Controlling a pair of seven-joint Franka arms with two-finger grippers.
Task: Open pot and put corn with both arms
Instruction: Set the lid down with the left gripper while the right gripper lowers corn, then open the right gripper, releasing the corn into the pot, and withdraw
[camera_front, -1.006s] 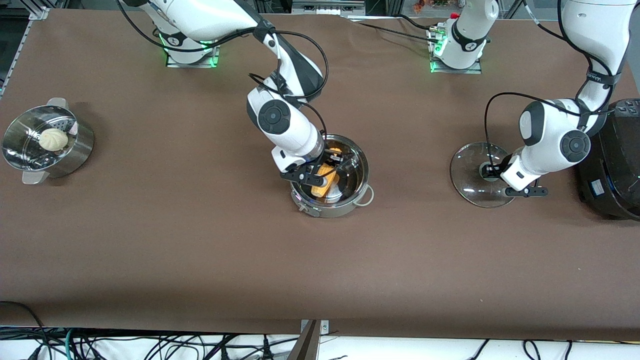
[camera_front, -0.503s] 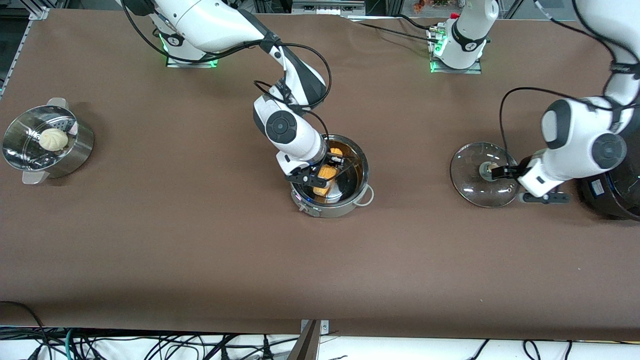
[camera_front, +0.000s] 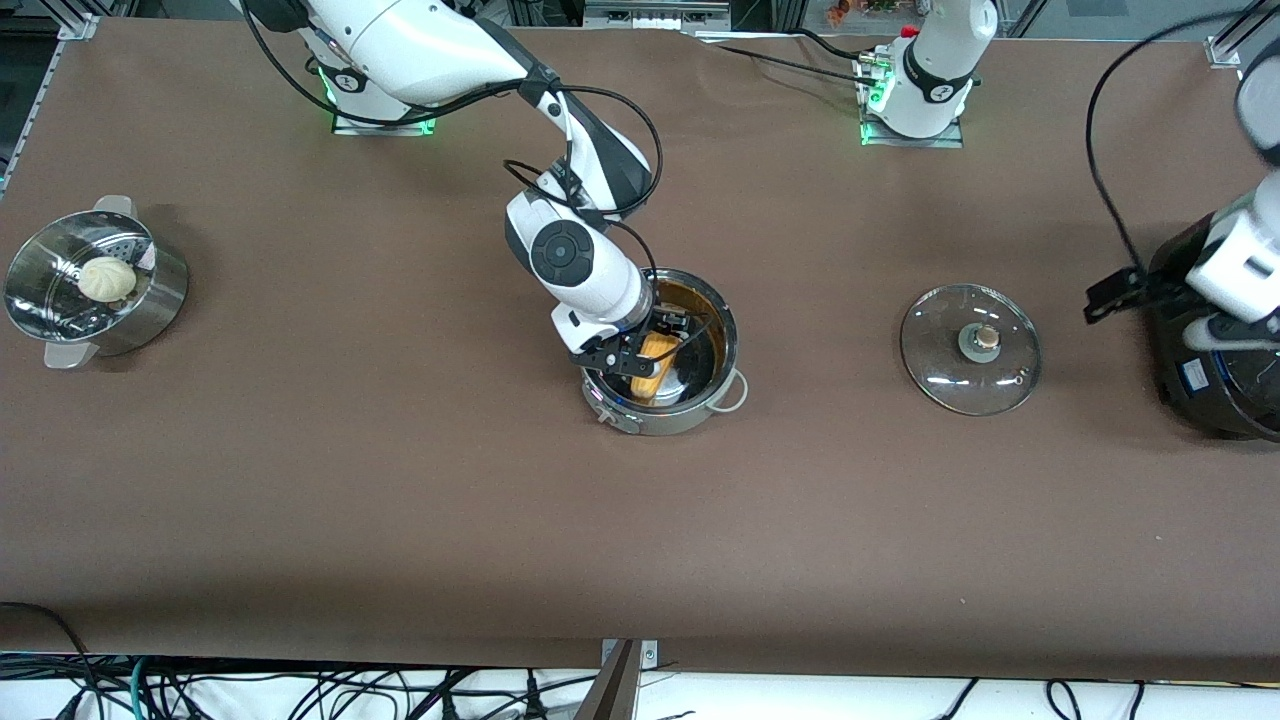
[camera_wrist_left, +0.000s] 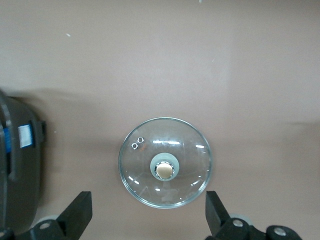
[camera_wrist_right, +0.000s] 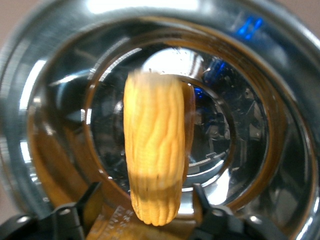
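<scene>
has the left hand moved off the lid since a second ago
Yes. The left hand, open, has left the lid and risen nearly straight up above it; the lid lies where it was.

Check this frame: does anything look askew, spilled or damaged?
Nothing stands out. The lid lies flat on the table, apart from the pot. The corn is inside the pot, between the open fingers of the right gripper. The left gripper is open, above the lid.
</scene>
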